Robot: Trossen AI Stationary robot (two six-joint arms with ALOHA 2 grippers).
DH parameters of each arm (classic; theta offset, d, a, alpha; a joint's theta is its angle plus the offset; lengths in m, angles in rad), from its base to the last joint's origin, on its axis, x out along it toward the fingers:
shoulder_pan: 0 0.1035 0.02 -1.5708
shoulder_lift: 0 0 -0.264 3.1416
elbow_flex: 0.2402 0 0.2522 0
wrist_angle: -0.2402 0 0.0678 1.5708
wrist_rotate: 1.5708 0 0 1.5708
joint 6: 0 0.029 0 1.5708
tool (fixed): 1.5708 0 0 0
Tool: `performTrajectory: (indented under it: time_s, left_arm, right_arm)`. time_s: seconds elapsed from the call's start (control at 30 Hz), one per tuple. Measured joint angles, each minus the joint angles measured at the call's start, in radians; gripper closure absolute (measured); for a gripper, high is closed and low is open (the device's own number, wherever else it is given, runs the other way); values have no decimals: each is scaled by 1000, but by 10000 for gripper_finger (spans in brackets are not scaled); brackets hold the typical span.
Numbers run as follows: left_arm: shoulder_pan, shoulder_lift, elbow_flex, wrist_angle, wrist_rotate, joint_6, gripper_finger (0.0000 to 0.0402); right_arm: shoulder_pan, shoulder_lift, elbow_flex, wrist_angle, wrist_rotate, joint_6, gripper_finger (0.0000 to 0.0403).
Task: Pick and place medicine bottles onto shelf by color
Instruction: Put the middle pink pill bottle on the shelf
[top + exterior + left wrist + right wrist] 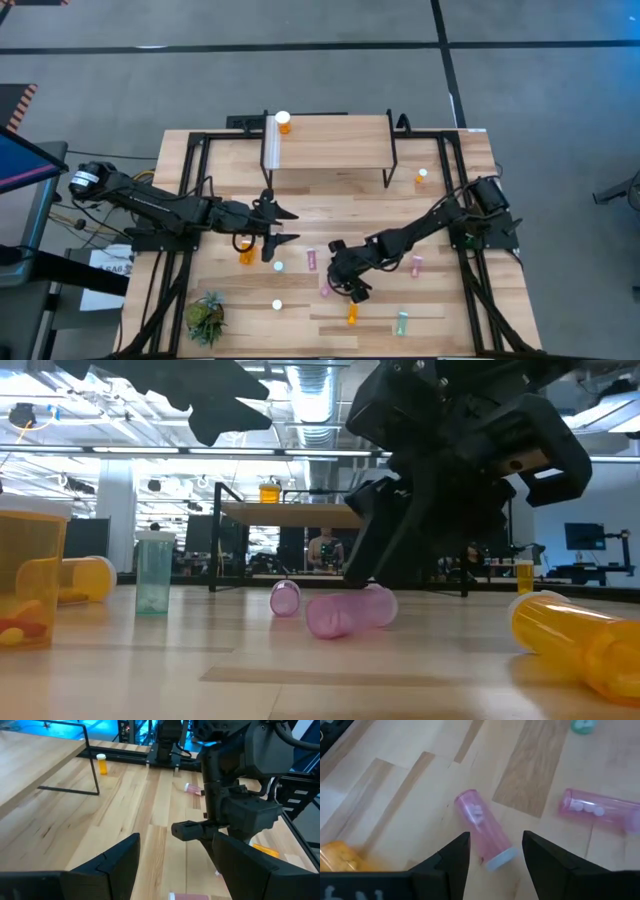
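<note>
Right gripper [492, 851], jaws parted and empty, hangs low over a pink bottle [483, 829] lying on its side on the desk [330, 210]. Left gripper [281, 226], jaws apart and empty, waits near the shelf [330, 140], where one orange bottle [284, 123] stands.

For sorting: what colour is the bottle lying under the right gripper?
Pink, with a white cap; the bottle shows best in the right wrist view.
</note>
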Motion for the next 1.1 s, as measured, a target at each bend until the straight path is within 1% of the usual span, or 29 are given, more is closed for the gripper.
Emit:
performTrajectory:
  time_s: [0.23, 0.37, 0.53, 1.1]
  left_arm:
    - [0, 0, 0, -2, -1, 0, 165]
    - [0, 0, 0, -2, -1, 0, 165]
    - [0, 0, -1, -2, -2, 0, 165]
    - [0, 0, -1, -2, -15, 4, 165]
  right_arm:
    - [-11, 0, 0, -1, 2, 3, 173]
    - [-11, 0, 0, -14, 2, 7, 173]
    - [-9, 1, -2, -72, -5, 47, 173]
    - [4, 0, -1, -89, -5, 52, 175]
